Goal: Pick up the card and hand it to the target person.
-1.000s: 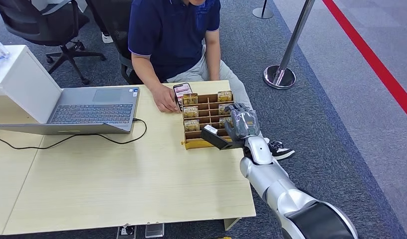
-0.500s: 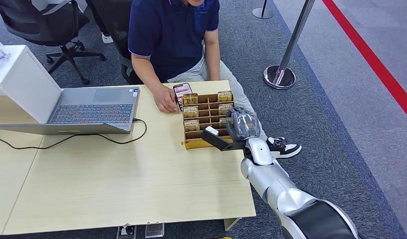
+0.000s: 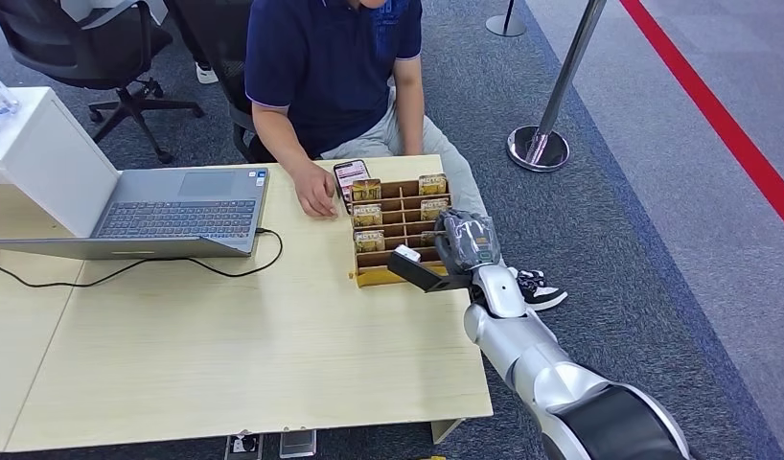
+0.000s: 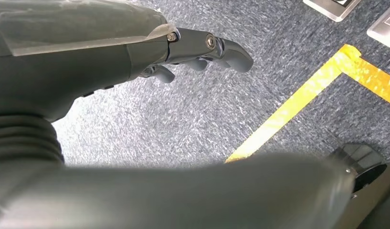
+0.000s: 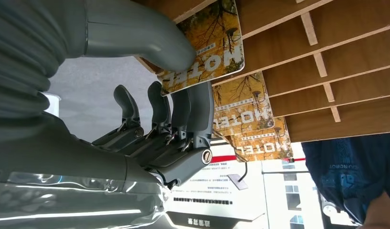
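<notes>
Worktop [image 3: 225, 355] in front of robot. Slotted card rack [image 3: 398, 206] on worktop's far right part, near right edge. Cards stand in rack slots, two columns; nearest card of right column [image 5: 207, 43] sits betw thumb and fingers [image 5: 200, 107] of right hand [image 3: 465, 244], which is over rack's near right corner. Phone [image 3: 348, 174] lies just left of rack's far end. Person [image 3: 331, 67] seated behind worktop, their hand [image 3: 318, 196] on worktop, touching phone's left side. Laptop [image 3: 177, 206] left of person's hand, w/ cable [image 3: 129, 273] running along worktop in front of it. Box [image 3: 43, 158] at far left, beside laptop. Office chair [image 3: 91, 48] behind, far left. Stanchion base [image 3: 539, 147] on floor, right of person. Left hand [image 4: 202, 52] hangs over floor.
</notes>
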{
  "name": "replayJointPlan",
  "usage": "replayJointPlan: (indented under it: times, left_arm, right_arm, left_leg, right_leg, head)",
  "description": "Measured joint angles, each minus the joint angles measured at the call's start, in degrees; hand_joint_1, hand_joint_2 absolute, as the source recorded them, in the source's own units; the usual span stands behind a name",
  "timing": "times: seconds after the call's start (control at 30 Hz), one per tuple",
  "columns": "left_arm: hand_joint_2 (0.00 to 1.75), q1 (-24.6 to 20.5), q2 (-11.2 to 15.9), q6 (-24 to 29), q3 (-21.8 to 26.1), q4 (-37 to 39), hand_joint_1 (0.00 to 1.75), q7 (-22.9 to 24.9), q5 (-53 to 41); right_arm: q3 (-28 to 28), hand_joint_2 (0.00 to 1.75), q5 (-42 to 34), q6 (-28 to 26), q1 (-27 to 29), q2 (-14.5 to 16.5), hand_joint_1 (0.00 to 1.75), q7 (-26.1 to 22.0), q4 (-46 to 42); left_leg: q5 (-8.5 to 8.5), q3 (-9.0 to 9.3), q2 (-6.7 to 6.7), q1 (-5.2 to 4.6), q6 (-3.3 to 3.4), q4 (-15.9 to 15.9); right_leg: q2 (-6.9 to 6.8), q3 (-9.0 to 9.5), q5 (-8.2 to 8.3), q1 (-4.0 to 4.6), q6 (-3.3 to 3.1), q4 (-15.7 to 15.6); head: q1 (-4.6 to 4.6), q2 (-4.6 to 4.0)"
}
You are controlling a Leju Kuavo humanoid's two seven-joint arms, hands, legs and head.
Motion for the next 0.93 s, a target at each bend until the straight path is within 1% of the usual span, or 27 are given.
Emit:
replayJointPlan:
  times: [0.17, 0.4, 0.53, 0.73, 0.93]
  left_arm:
    - [1.75, -0.05, 0.0, -0.81, 0.0, 0.0, 0.0, 0.24, -0.7]
    - [1.75, -0.16, -0.01, 0.78, -0.02, 0.0, 0.0, 2.25, -1.74]
    - [1.75, -0.29, -0.02, 1.19, 0.04, 0.0, 0.0, 1.21, -1.46]
    - [1.75, -0.46, -0.02, 2.5, 0.07, 0.0, 0.0, -0.34, -1.9]
    - [1.75, -0.52, -0.02, 3.84, 0.07, 0.0, 0.0, -0.11, -2.77]
  right_arm:
    - [-0.08, 1.75, -0.05, 0.01, -0.01, 0.47, 1.27, -0.48, 0.0]
    - [-0.52, 1.75, -1.54, -0.13, -0.01, 0.91, 1.27, -2.14, -0.02]
    - [-1.26, 1.75, -3.18, -0.31, 0.02, 1.19, 1.27, -3.21, -0.16]
    - [-3.06, 1.75, -7.37, -0.49, 0.7, 1.25, 1.27, -6.6, -1.63]
    - [-4.56, 1.75, -10.52, -0.14, 1.0, 1.39, 1.27, -8.78, -4.38]
  left_leg:
    - [0.0, 0.0, 0.0, 0.0, 0.0, 0.0]
    - [0.0, 0.0, 0.01, 0.0, 0.0, 0.0]
    - [0.0, 0.0, 0.0, 0.0, 0.0, 0.0]
    - [0.0, -0.03, 0.0, 0.0, 0.0, 0.0]
    - [0.0, -0.03, 0.0, 0.0, 0.0, 0.0]
  right_leg:
    - [0.0, 0.0, 0.0, 0.0, 0.0, 0.0]
    - [0.0, 0.0, 0.0, 0.0, 0.0, 0.0]
    - [0.0, 0.0, 0.01, 0.0, -0.01, 0.0]
    - [0.0, -0.02, 0.0, 0.0, -0.01, 0.0]
    - [0.0, -0.03, 0.0, 0.0, -0.01, 0.0]
  head:
    - [-0.03, 0.0]
    - [-0.01, 0.0]
    - [0.0, 0.0]
    - [0.01, 0.0]
    - [0.03, 0.0]
